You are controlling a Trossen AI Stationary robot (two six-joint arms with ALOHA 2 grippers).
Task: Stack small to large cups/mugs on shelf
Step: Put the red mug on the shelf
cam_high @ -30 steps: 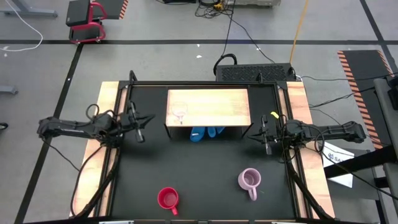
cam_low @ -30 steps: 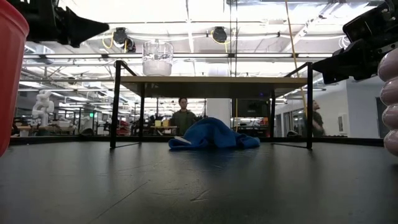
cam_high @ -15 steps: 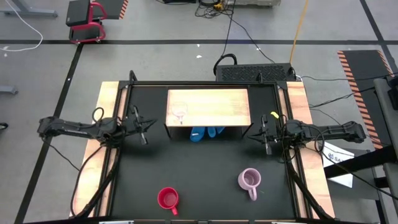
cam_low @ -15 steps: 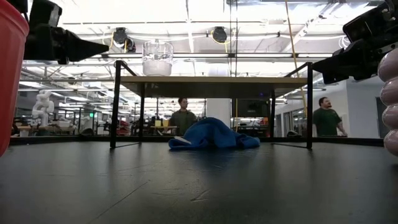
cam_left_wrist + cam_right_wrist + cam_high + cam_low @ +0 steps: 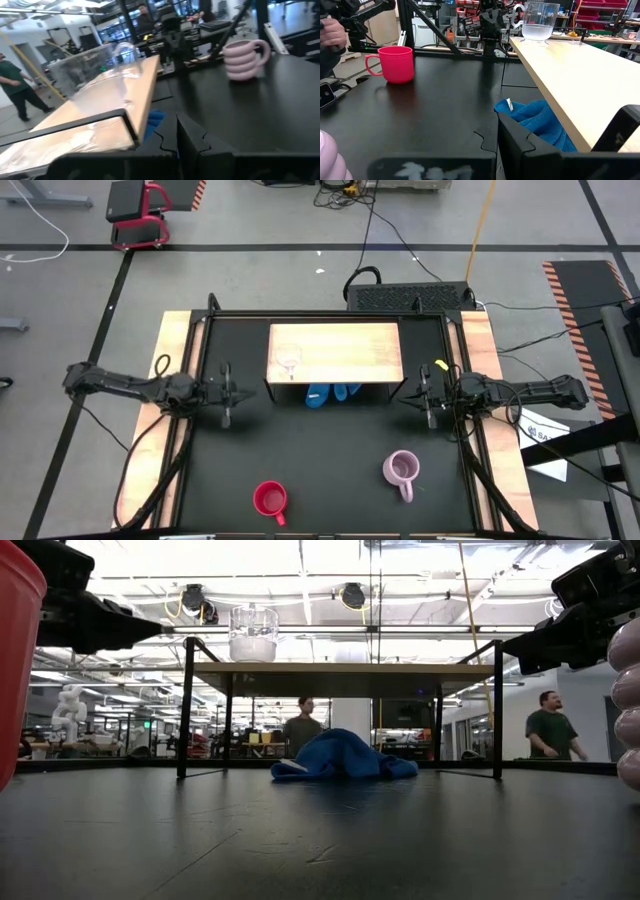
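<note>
blue cloth (image 5: 343, 756) on black tabletop (image 5: 320, 840); 2 people (image 5: 551, 727) behind

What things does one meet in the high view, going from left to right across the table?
left gripper → red mug → shelf → lilac mug → right gripper

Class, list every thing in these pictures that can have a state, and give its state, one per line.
clear glass cup: upright, on the shelf's left end.
red mug: upright on the black tabletop, not yet stacked.
lilac mug: upright on the tabletop, not yet stacked.
shelf: standing, holding only the glass cup.
blue cloth: crumpled under the shelf.
left gripper: fingers shut, empty.
right gripper: fingers shut, empty.
</note>
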